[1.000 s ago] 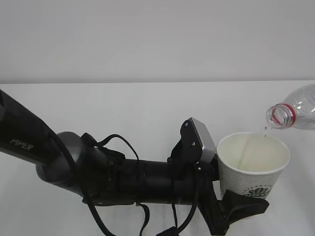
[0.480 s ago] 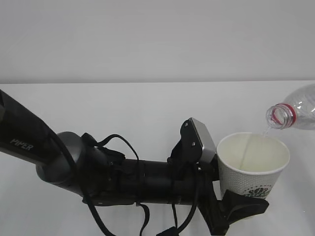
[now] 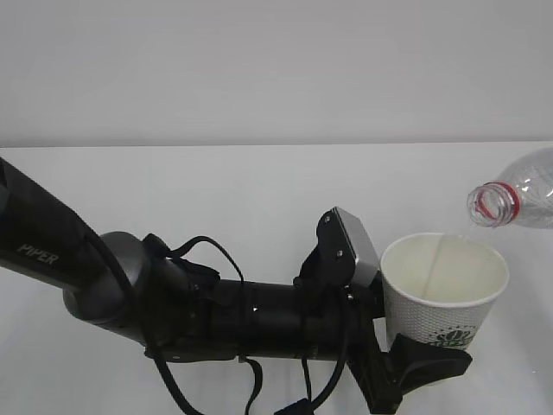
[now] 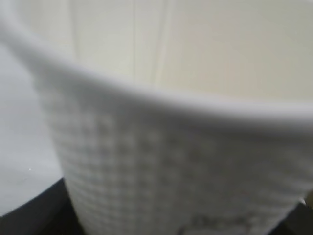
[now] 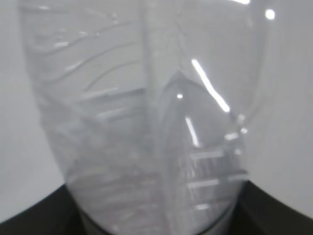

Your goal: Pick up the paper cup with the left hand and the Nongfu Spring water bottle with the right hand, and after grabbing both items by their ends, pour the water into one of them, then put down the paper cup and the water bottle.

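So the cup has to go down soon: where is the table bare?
Bare: the table behind the left arm, up to the wall, and the strip between arm and bottle. Crowded: front right, where the cup sits in the jaws under the bottle's mouth.

**A bare white setting**

A plain wall (image 3: 276, 69) in pale grey-white fills the upper part of the exterior view, with no marks or fittings on it. Below it a white surface (image 3: 216, 190) stretches across the whole width, meeting the wall along a straight, level edge. The light is soft and even, with only faint shading on the surface.
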